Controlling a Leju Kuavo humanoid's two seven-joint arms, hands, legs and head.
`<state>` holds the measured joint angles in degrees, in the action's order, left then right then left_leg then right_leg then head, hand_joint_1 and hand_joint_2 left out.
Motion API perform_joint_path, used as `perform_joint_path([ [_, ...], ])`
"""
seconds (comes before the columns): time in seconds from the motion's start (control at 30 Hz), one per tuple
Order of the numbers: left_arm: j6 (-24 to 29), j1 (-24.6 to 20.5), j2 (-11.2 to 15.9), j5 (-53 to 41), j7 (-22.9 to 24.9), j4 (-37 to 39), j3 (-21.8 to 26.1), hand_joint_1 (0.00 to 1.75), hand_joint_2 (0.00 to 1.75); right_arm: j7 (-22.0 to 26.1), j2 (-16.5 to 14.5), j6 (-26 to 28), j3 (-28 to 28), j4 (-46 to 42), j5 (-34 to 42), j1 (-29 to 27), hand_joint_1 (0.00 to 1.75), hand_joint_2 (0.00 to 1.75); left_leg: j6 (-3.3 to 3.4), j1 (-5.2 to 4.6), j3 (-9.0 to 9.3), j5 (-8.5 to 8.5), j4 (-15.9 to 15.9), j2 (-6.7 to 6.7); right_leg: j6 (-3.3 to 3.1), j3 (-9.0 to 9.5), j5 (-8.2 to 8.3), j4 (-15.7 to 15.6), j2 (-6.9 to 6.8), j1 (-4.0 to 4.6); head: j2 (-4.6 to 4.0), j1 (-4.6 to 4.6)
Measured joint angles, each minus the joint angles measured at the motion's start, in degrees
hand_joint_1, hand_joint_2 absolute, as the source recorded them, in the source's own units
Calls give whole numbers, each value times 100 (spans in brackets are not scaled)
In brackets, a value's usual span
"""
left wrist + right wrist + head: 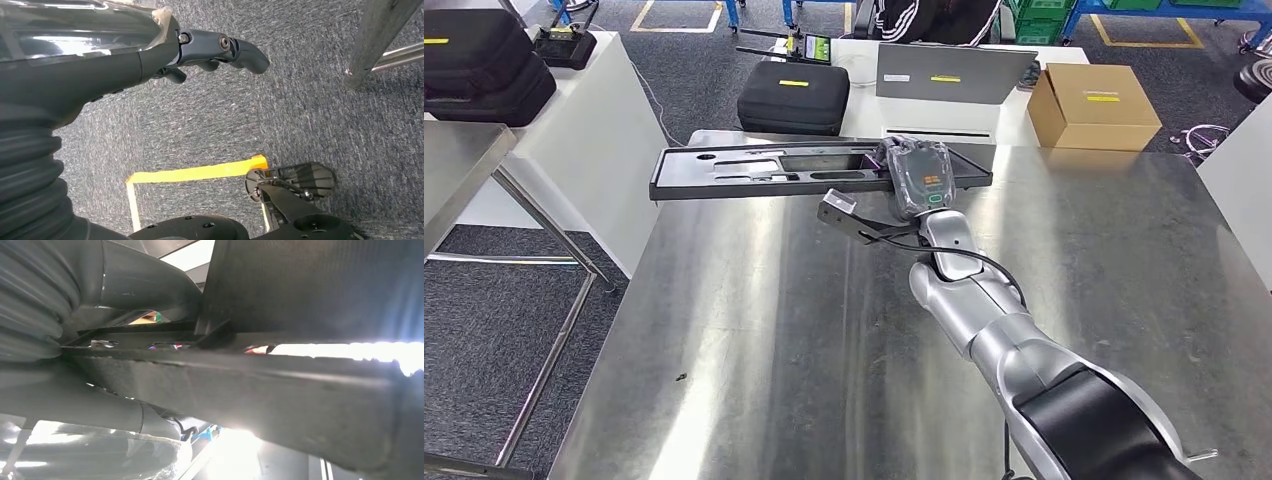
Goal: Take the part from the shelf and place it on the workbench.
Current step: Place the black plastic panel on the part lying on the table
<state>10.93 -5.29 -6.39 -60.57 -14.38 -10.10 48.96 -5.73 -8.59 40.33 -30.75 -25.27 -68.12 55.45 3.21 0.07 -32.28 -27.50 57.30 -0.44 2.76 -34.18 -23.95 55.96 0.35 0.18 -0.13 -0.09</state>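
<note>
The part [754, 170] is a long, flat black frame with cut-outs, held up above the far edge of the steel workbench [754, 330]. My right hand [916, 178], wrapped in clear film, reaches across the bench and grips the part near its right end. In the right wrist view the part's dark edge [260, 385] runs between the grey thumb [145, 285] and the fingers [100, 410]. My left hand [150, 55] hangs over grey carpet with its dark fingers [235, 50] loosely bent and nothing in them.
Behind the bench stands a white table [864, 60] with a black case [794, 98], a grey panel [949, 72] and a cardboard box [1092, 106]. Another steel table [464, 170] and a white table with black cases [479, 65] stand at the left.
</note>
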Motion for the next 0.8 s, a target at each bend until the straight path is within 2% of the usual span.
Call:
perform_joint_path([
  [0.2,0,0,14,0,0,0,1,0,175,0,0,0,0,0,0,-2,175,175,11,-18,-4,-16,-12,3,-1,12,2,2,1,-7,0,2],
  [0.27,0,0,16,0,0,0,2,0,175,0,0,0,0,-1,0,0,175,175,29,-19,15,-4,-37,5,25,24,31,55,3,-2,0,2],
  [0.33,0,-2,13,0,0,-1,2,0,175,0,2,0,0,-2,0,9,175,175,57,10,76,26,-79,16,39,-52,-40,223,3,3,0,15],
  [0.37,0,-4,11,0,0,-2,2,0,175,1,3,0,0,-2,0,18,175,175,68,27,103,40,-93,23,38,-161,-145,421,3,1,0,28],
  [0.43,0,-7,10,0,0,-2,2,0,175,-1,4,-4,0,-2,-8,22,175,175,76,40,113,46,-101,31,40,-543,-451,1162,1,-24,0,48],
  [0.47,-1,-8,7,-3,-1,-2,2,0,175,-31,5,-38,-6,2,-67,13,175,175,73,42,113,44,-100,31,55,-733,-576,1523,0,-41,0,50],
  [0.5,-2,-6,3,-13,-8,-2,0,0,175,-103,7,-101,-29,17,-203,3,175,175,65,45,117,38,-98,28,85,-853,-634,1732,-1,-60,0,50],
  [0.53,-4,-3,-3,-29,-22,-2,-4,0,175,-210,6,-171,-69,43,-397,-7,175,175,52,51,128,29,-97,23,135,-853,-593,1695,-3,-80,0,51],
  [0.57,-5,-1,-14,-46,-47,-2,-12,0,175,-340,5,-238,-128,79,-622,-14,175,175,31,61,147,14,-94,18,203,-729,-452,1402,-8,-103,0,51],
  [0.6,1,1,-27,-63,-82,-2,-22,0,175,-453,3,-275,-193,119,-814,-22,175,175,0,71,171,-7,-91,14,272,-520,-249,939,-18,-125,0,52],
  [0.63,15,2,-39,-79,-120,-2,-36,0,175,-531,-1,-282,-253,160,-932,-31,175,175,-33,77,194,-28,-89,12,297,-335,-101,516,-27,-127,0,51],
  [0.67,37,1,-48,-90,-154,-2,-53,0,175,-575,-7,-281,-304,198,-994,-37,175,175,-70,77,200,-48,-87,15,263,-184,-9,195,-37,-116,0,55],
  [0.7,60,1,-54,-102,-179,-1,-69,0,175,-592,-20,-280,-343,231,-1015,-47,175,175,-105,73,198,-66,-87,20,195,-115,39,37,-41,-100,0,50],
  [0.73,79,3,-57,-111,-195,-1,-81,0,175,-599,-29,-280,-372,265,-1019,-59,175,175,-126,66,187,-83,-78,22,118,-107,40,25,-41,-94,0,43],
  [0.77,90,8,-58,-115,-202,0,-90,0,175,-600,-38,-280,-395,296,-1020,-69,175,175,-122,61,173,-88,-72,23,70,-96,71,21,-40,-98,0,36],
  [0.8,94,13,-60,-116,-204,1,-92,0,175,-601,-42,-280,-415,323,-1019,-80,175,175,-108,59,170,-88,-67,22,59,-103,110,22,-33,-109,0,25],
])
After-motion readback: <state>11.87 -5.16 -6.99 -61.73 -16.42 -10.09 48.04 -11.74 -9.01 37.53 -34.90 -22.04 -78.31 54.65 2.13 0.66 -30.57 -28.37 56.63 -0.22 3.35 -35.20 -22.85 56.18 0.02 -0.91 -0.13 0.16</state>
